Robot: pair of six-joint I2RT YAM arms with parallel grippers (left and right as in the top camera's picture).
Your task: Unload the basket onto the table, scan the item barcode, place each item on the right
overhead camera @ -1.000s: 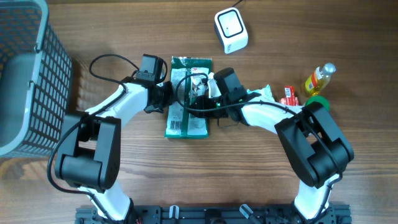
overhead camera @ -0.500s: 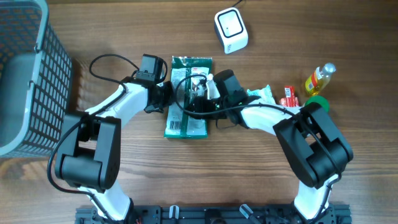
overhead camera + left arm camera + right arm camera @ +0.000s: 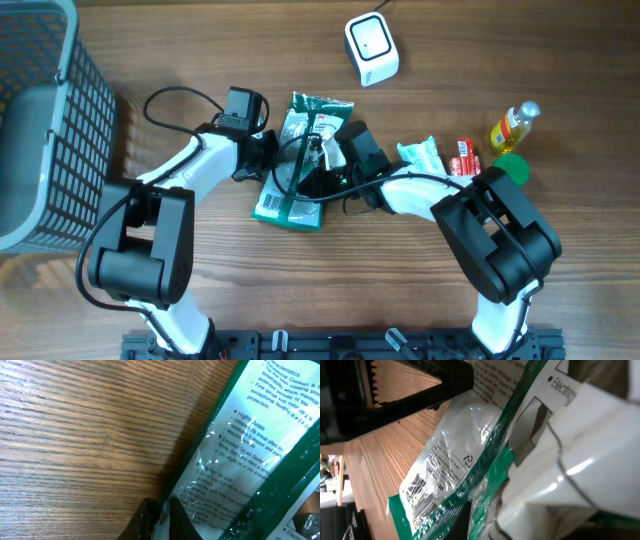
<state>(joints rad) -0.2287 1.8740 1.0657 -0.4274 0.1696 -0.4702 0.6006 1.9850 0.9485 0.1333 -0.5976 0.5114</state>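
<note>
The item is a green-and-white plastic packet (image 3: 297,160) lying tilted on the wooden table between my two arms. Its barcode (image 3: 270,205) faces up at the lower left corner and also shows in the right wrist view (image 3: 417,492). My left gripper (image 3: 266,158) is shut on the packet's left edge (image 3: 240,460), the dark fingertips (image 3: 175,517) pinching the film. My right gripper (image 3: 327,172) is shut on the packet's right green edge (image 3: 492,467), with one dark finger (image 3: 461,525) showing under the film. The white scanner (image 3: 371,48) stands at the back, apart from the packet.
A grey mesh basket (image 3: 40,130) fills the left side. To the right lie a teal packet (image 3: 420,155), a small red packet (image 3: 465,155), a yellow bottle (image 3: 513,125) and a green lid (image 3: 512,165). Black cables loop over the packet.
My right gripper has closed on the packet's right edge. The packet has turned, its barcode end swinging left and its top end shifting right. The left gripper has stayed in place.
</note>
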